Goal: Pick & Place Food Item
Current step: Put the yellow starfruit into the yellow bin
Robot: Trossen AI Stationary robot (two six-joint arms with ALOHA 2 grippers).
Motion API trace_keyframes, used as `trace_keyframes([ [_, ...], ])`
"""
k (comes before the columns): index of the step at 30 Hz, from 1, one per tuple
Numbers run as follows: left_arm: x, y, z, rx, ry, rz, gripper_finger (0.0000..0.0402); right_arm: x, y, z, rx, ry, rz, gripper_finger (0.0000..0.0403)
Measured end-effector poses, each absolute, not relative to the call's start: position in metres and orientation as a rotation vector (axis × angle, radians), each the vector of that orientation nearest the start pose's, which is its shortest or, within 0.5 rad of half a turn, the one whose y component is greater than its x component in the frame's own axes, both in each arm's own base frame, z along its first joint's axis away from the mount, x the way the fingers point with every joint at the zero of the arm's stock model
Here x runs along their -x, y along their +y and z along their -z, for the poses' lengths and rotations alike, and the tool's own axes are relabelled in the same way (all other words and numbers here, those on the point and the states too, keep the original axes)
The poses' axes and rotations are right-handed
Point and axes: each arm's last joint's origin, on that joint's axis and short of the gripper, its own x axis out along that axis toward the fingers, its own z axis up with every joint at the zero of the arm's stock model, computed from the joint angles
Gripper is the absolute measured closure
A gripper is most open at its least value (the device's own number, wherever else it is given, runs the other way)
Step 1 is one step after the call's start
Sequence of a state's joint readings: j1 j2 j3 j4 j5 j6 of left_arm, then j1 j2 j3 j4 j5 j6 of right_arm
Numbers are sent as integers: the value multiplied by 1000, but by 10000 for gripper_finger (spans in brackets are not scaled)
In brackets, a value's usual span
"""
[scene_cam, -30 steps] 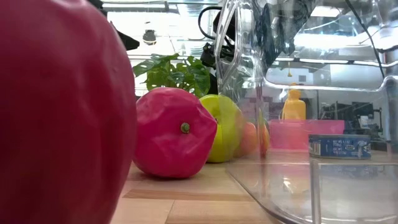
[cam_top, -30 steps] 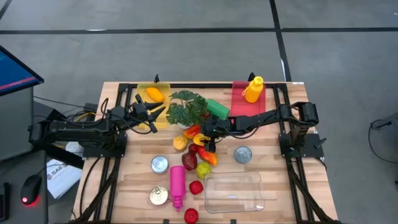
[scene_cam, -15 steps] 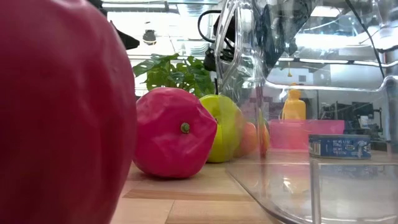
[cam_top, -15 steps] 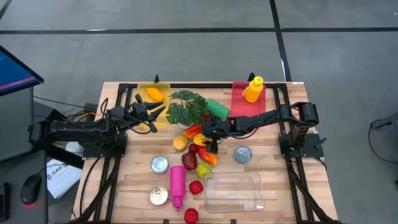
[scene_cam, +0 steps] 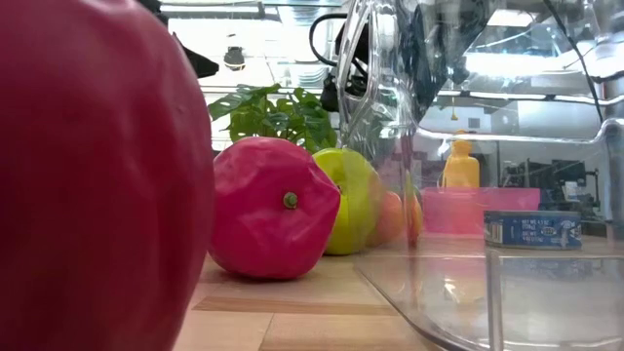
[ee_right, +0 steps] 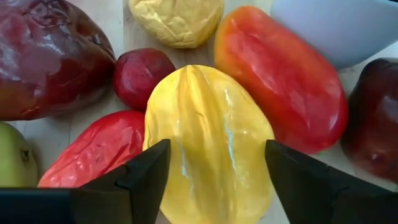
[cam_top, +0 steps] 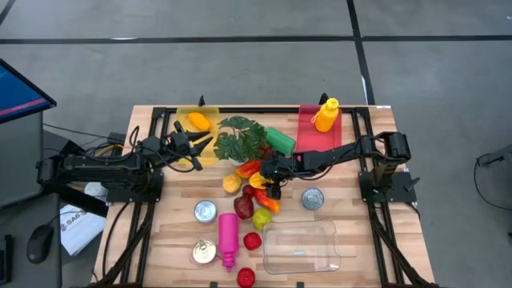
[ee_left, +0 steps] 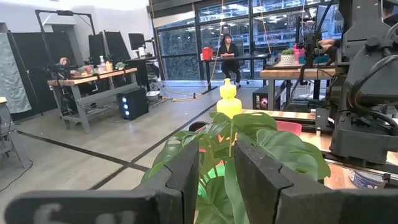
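I see the right claw (cam_top: 270,183) spread wide astride the yellow fruit (ee_right: 208,146) in the mid-counter (cam_top: 360,232) fruit pile, not clenched. Left claw (cam_top: 194,148) nearly closed, empty, near the plant (cam_top: 240,138).

Wooden table (cam_top: 360,240) seen from above. At the far edge, bin (cam_top: 194,132) holding a fruit (cam_top: 198,122) on the left, leafy plant (cam_top: 240,138) in the middle, squeeze bottle (cam_top: 326,114) on the right. Mid-table, cluster of fruit (cam_top: 254,192). Clear container (cam_top: 301,246) near the front, can (cam_top: 312,198) just behind it.
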State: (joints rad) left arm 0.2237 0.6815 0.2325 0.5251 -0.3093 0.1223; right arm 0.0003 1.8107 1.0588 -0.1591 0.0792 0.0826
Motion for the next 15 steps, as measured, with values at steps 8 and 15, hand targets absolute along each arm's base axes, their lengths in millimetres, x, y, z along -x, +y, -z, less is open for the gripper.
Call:
trace_keyframes([
  [8,-151,43,-225,-116,-44,-536,312,-362,-2,-160,-41,911,108,261],
  [15,-151,43,-225,-116,-44,-537,312,-361,0,-160,-33,913,108,364],
])
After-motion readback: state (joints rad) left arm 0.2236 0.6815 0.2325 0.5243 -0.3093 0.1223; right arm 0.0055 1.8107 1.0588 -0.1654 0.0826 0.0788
